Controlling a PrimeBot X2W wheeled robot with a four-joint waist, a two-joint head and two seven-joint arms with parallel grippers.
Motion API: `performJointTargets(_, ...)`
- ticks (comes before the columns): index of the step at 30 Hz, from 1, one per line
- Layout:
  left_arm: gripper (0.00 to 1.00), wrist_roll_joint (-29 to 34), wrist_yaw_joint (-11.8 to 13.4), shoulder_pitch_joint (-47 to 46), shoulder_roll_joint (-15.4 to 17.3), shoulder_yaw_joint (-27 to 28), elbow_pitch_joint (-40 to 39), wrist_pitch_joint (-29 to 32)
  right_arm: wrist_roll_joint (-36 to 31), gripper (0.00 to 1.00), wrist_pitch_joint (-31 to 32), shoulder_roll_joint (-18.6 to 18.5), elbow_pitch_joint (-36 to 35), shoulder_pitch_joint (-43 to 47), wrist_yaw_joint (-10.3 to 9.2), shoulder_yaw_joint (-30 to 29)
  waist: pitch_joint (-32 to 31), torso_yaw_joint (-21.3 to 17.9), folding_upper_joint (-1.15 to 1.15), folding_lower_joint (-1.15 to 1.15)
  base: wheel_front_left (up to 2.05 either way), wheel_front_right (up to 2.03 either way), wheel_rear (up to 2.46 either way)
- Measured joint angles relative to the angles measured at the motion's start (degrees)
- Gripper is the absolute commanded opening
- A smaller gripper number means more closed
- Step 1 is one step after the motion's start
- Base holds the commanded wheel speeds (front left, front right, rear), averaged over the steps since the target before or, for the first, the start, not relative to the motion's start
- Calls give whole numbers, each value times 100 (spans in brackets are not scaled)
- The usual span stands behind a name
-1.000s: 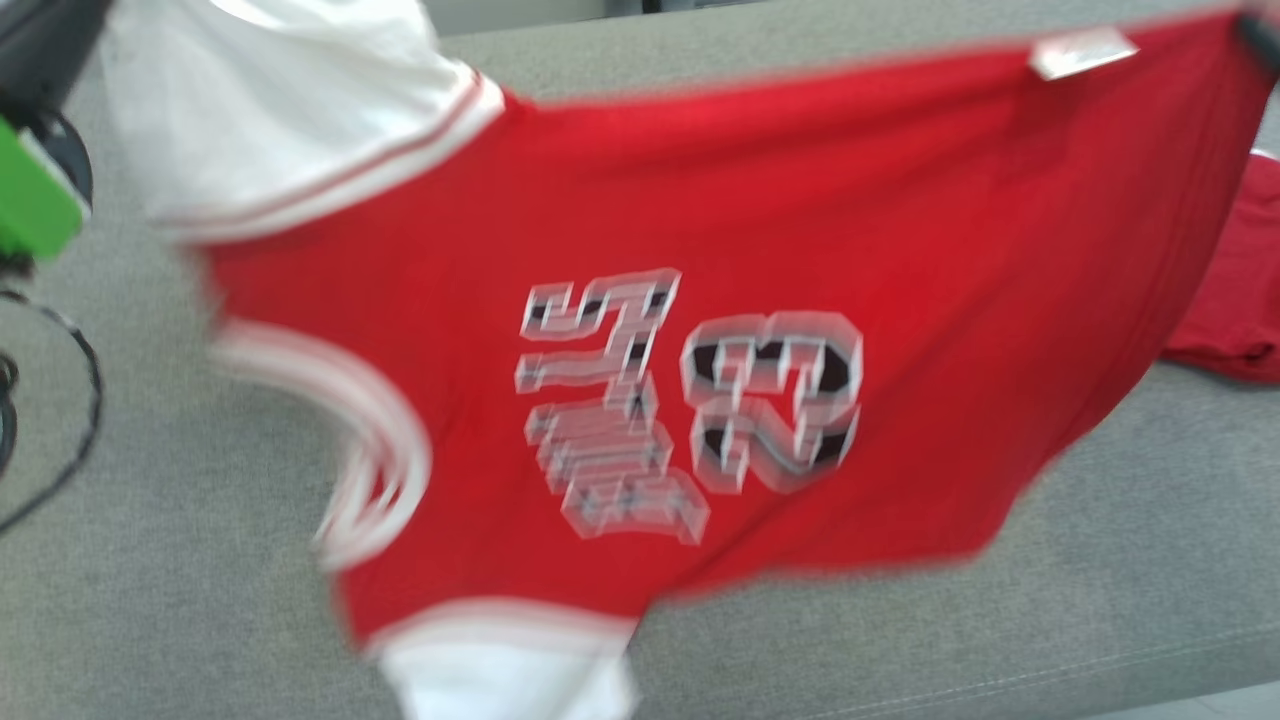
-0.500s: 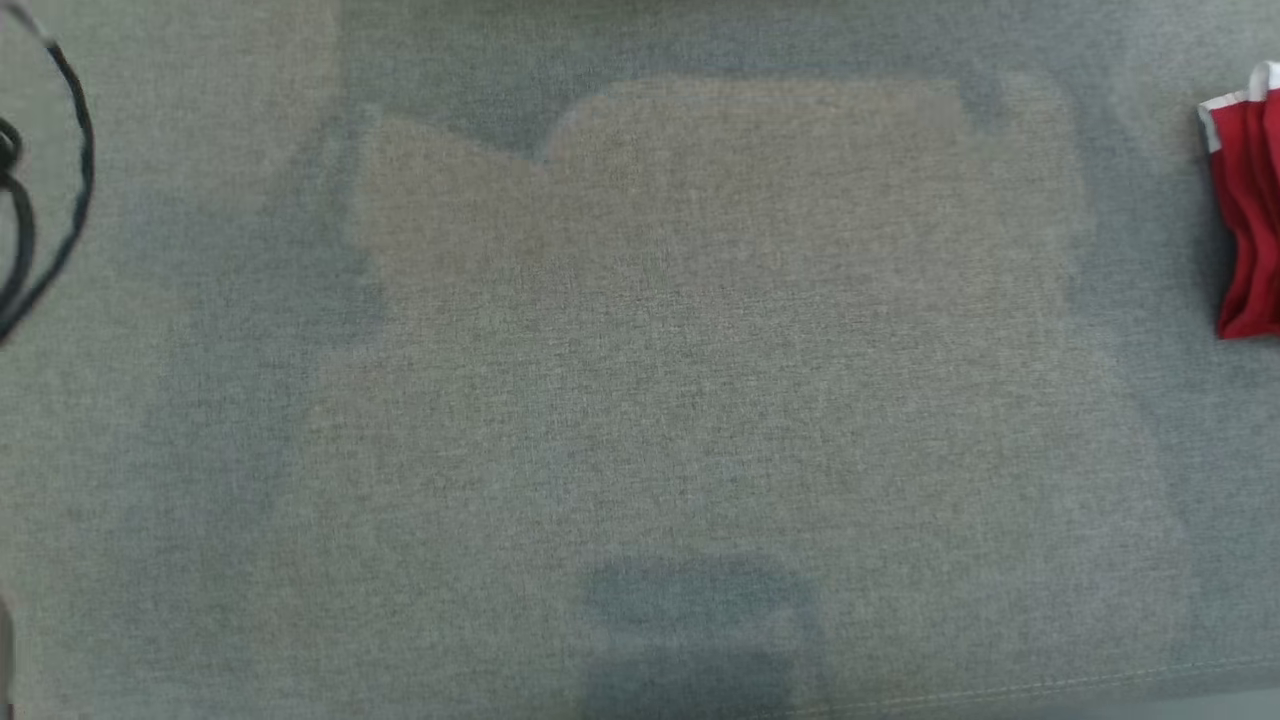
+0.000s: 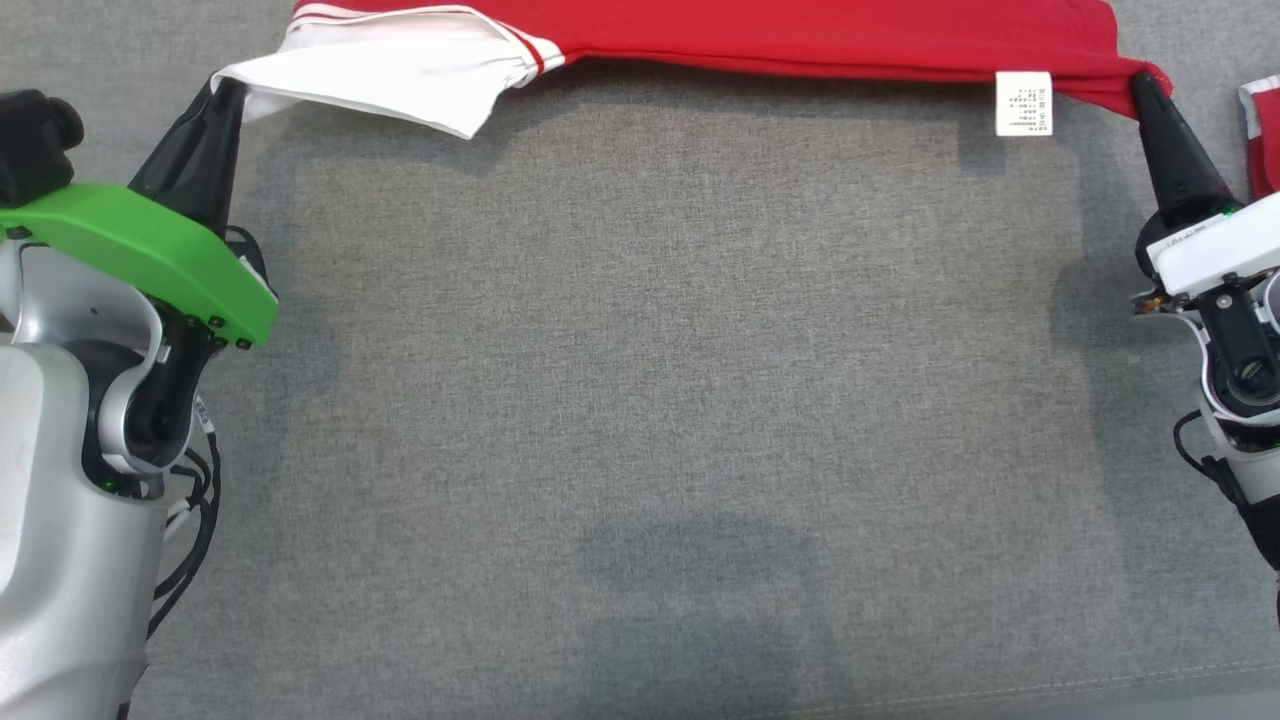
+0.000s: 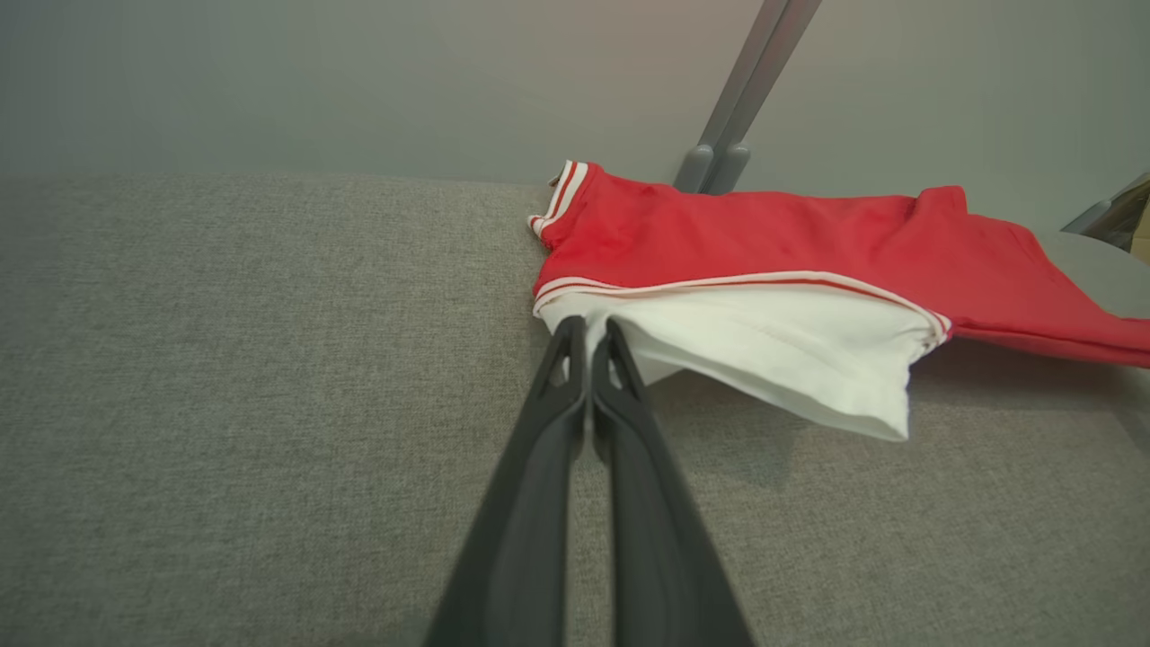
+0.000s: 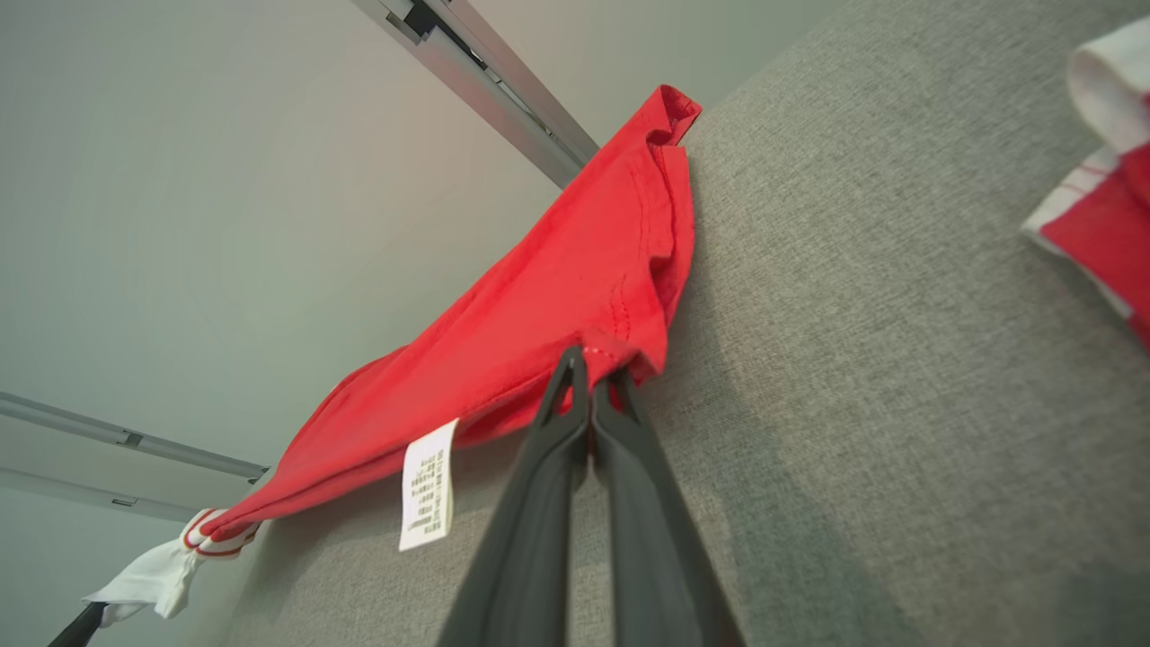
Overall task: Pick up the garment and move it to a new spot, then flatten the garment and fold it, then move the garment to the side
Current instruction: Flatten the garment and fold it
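A second ago the red jersey with white sleeves [image 3: 800,35] hung spread before the head camera. Now it is stretched between the grippers, its body toward the grey fabric tabletop's [image 3: 640,350] far edge. The left gripper [image 3: 228,88] and right gripper [image 3: 1140,82] have their jaws clamped on its ends, ready for flattening.

The shirt [image 3: 800,35] runs off the head view's top edge — most of its body cut away. The print on its white label [image 3: 1023,103] is too small to read. A second red-and-white cloth [image 3: 1262,140] is clipped at the right edge.
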Motion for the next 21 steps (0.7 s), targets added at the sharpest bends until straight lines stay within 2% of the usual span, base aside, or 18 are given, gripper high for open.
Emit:
performJointTargets(5, 0, -2, -77, 213, 11, 158, 73, -410, 3, 0, -189, 156, 301, 63, 333, 76, -228, -27, 0, 0, 0, 0, 0)
performJointTargets(12, 0, 74, -82, 943, 11, 190, -151, -881, -294, 0, -437, 105, 567, 62, 726, 277, -671, -110, 0, 0, 0, 0, 0)
performJointTargets(16, 0, 166, -54, 1392, -58, 99, -252, -1116, -633, 0, -460, -177, 576, 137, 861, 447, -896, -131, 0, 0, 0, 0, 0)
performJointTargets(17, 0, 220, -23, 1630, -161, 31, -263, -1223, -761, 0, -459, -309, 591, 317, 891, 550, -1005, -128, 0, 0, 0, 0, 0)
performJointTargets(21, 0, 344, 85, 2209, -256, 8, -277, -1448, -965, 0, -452, -396, 632, 716, 912, 824, -1218, -106, 0, 0, 0, 0, 0)
